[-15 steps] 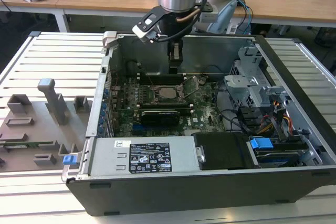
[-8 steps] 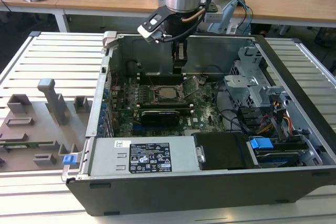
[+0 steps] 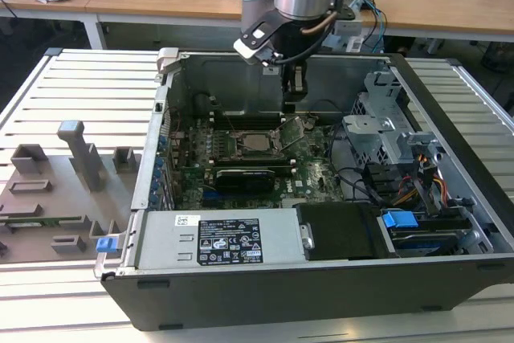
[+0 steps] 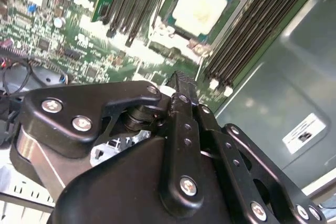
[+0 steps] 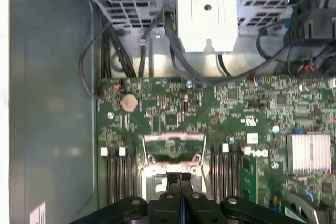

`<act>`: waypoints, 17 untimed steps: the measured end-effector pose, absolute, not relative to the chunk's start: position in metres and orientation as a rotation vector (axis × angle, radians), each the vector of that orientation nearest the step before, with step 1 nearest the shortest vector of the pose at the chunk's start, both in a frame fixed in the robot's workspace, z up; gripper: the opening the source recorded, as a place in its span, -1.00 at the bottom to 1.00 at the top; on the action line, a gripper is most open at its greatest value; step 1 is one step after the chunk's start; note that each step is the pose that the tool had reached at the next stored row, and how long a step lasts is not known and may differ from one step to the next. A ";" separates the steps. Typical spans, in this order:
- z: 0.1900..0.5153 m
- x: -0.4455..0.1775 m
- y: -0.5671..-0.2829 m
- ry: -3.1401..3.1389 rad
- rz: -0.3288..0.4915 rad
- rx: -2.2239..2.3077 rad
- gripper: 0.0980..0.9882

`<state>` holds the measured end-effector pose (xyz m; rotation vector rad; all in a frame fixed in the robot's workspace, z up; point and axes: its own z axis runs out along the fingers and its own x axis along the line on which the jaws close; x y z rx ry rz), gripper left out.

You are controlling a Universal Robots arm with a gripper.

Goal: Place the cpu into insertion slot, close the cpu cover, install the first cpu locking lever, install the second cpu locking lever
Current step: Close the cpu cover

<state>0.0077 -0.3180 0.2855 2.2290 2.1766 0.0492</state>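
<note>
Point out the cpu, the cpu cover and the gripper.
cpu (image 4: 199, 4), second wrist view, middle of its pale metal top.
cpu cover (image 5: 173, 139), first wrist view, on one bar of its silvery frame.
gripper (image 5: 179, 178), first wrist view, midway between its fingertips.

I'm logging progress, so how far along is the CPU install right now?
Done: the cpu sits in the insertion slot. In hand: nothing visibly gripped; the shut gripper hangs over the motherboard by the socket. Left: the cpu cover looks raised, so closing it and both lever steps are not yet done.
</note>
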 end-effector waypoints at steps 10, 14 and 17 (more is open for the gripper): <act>0.285 0.053 -0.314 2.177 0.045 2.230 -0.98; 0.283 0.067 -0.312 2.177 0.038 2.229 -0.98; 0.276 0.069 -0.312 2.180 0.032 2.232 -0.98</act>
